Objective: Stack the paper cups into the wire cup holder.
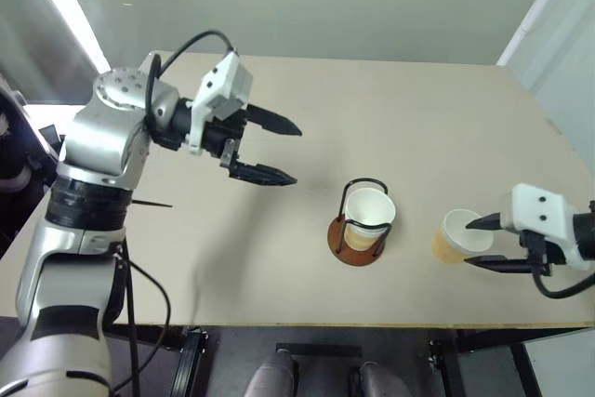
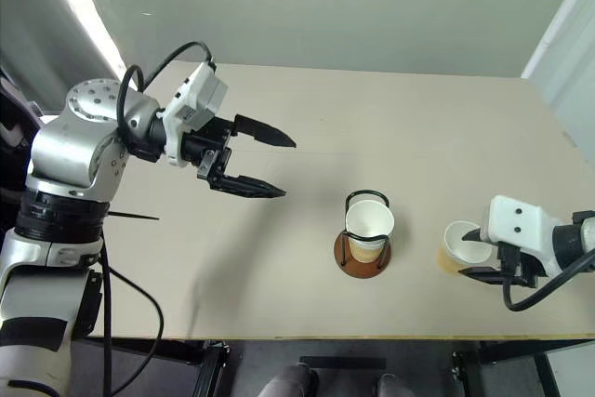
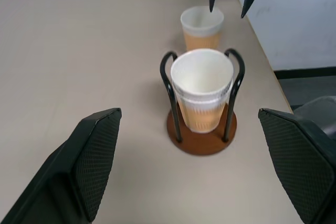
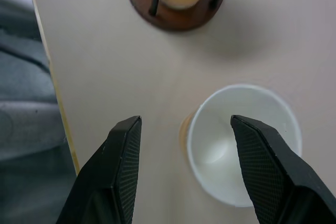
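My right pincer (image 1: 485,243) hangs parted at the rim of the loose paper cup (image 1: 455,236), which stands upright near the surface's (image 1: 418,127) right edge toward its front, one finger over its mouth and one outside, not yet grasping. My left pincer (image 1: 275,149) hovers spread and empty well off toward the left side, while the wire cup holder (image 1: 361,227), midway along the front edge, already carries nested cups (image 1: 369,214). I judge a hard or off-centre pinch could crush the thin wall or tip the cup off that edge

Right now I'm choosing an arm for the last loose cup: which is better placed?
The right. The right gripper hangs open right over the loose paper cup, while the left gripper is open far across the table, beyond the wire cup holder.
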